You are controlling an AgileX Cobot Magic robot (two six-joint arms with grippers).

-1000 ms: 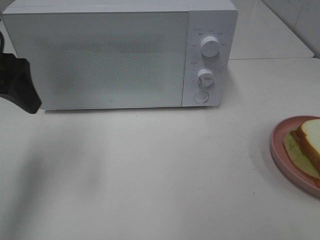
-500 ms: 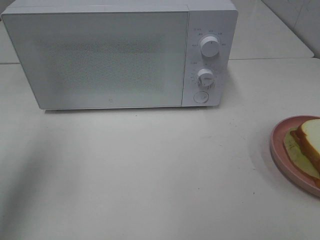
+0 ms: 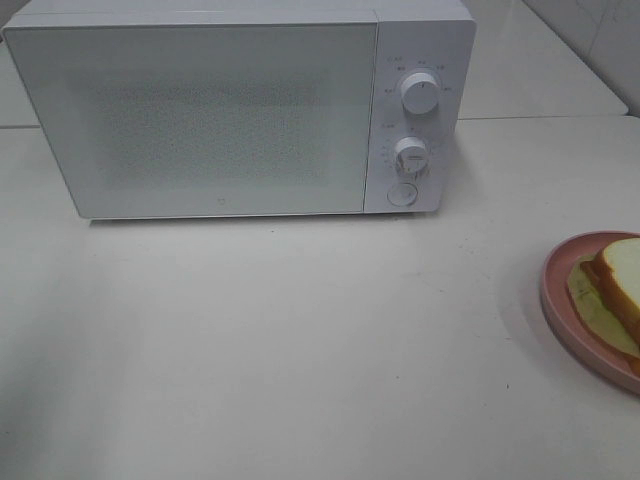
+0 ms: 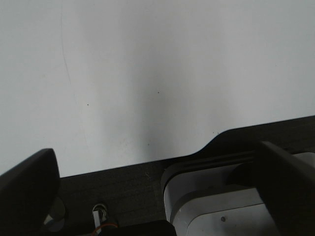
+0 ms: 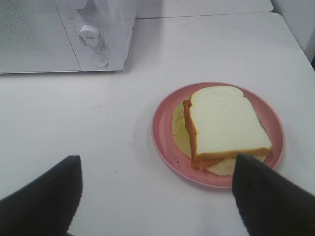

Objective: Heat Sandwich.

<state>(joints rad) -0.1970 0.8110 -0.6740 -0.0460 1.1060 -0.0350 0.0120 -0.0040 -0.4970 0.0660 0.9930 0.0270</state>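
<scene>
The sandwich (image 3: 622, 285) lies on a round pink plate (image 3: 556, 300) at the table's right edge, half cut off in the exterior view. In the right wrist view the sandwich (image 5: 224, 123) shows white bread, tan crust and pale green-yellow filling on its plate (image 5: 165, 132). My right gripper (image 5: 157, 162) hovers open just short of the plate, holding nothing; one finger (image 5: 270, 196) overlaps the plate's rim in that view. My left gripper (image 4: 156, 162) is open over bare table, empty. Neither gripper shows in the exterior view.
A white microwave (image 3: 220, 110) stands at the back with its door shut. It has two knobs (image 3: 420, 92) (image 3: 411, 156) and a round button (image 3: 402, 193) on its right panel. The left wrist view shows the table's dark edge (image 4: 128, 182).
The left arm, seen at the left edge beside the microwave one second ago, has drawn out of the exterior view. Sandwich, plate and microwave have not moved.
</scene>
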